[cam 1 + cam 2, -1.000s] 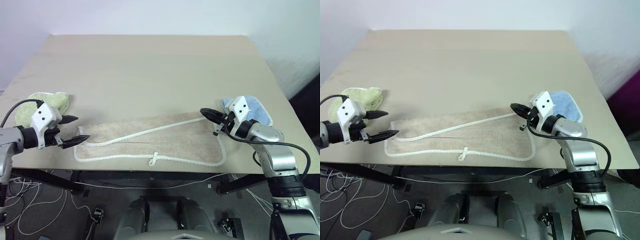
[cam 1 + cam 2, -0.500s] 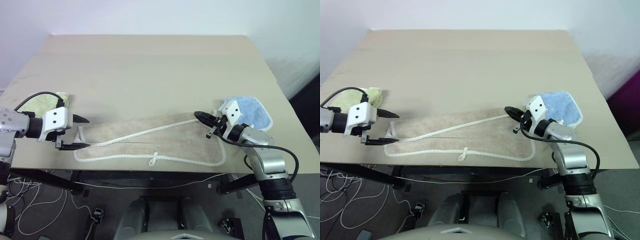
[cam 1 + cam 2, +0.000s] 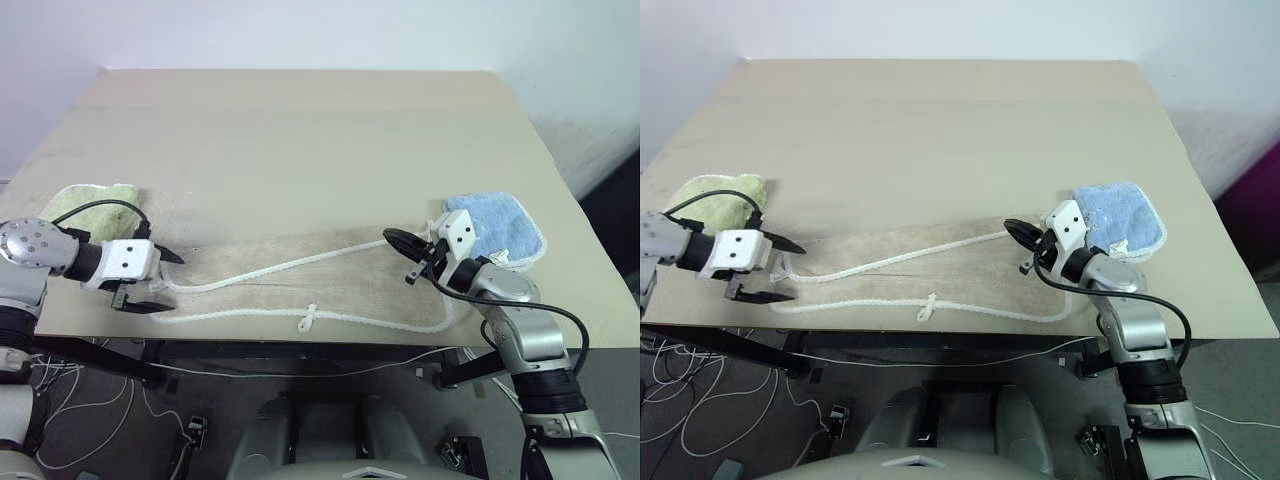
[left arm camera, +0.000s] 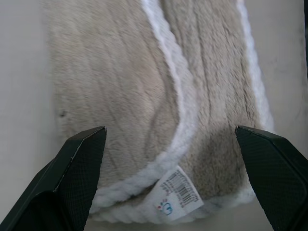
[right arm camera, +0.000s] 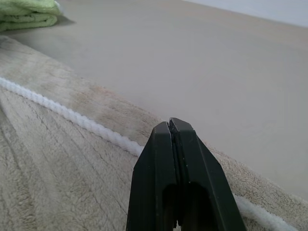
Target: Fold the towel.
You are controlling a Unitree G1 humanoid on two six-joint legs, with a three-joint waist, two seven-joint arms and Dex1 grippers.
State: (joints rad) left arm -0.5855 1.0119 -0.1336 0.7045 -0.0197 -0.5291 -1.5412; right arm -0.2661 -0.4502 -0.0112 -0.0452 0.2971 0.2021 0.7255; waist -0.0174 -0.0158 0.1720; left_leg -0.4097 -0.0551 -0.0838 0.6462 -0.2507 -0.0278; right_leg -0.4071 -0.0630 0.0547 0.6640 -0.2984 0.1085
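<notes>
Your towel (image 3: pixel 330 280) lies folded along the table's (image 3: pixel 300 130) near edge: soft, light, floppy. Pinch its corded left end; left gripper (image 3: pixel 150 278) straddles it spread, right gripper (image 3: pixel 400 243) pressed together, empty.

Towel (image 3: pixel 330 285): beige terry, white corded edging, 1 loop, 1 tag; laid flat, folded lengthwise, along the worktop (image 3: pixel 300 140) near edge.

Big beige tabletop (image 3: pixel 300 130) pushed up near a plain white wall (image 3: pixel 300 30), evenly lit, with a dark grey floor (image 3: pixel 90 440) underneath that's got a bunch of white cables (image 3: pixel 70 415) snaking around and the table's black frame (image 3: pixel 90 355) showing below the edge.
</notes>
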